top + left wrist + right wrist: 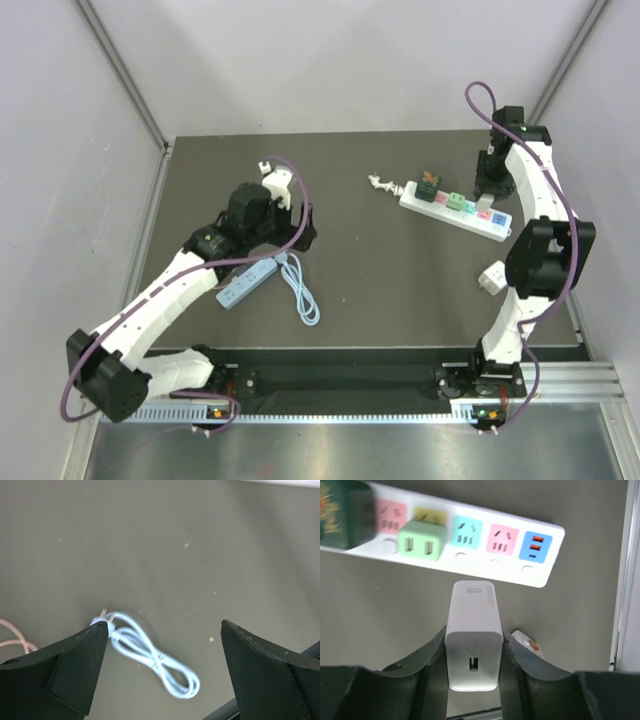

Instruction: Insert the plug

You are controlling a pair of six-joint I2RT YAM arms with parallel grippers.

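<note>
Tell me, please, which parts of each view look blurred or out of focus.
Left wrist: the coiled cable is smeared and soft, and the near fingers are dark and unsharp. Right wrist: the white charger is crisp, while the dark green adapter at the top left is blurred. Top external: the table is evenly lit and sharp.

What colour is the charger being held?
White: the charger shows best in the right wrist view.
</note>
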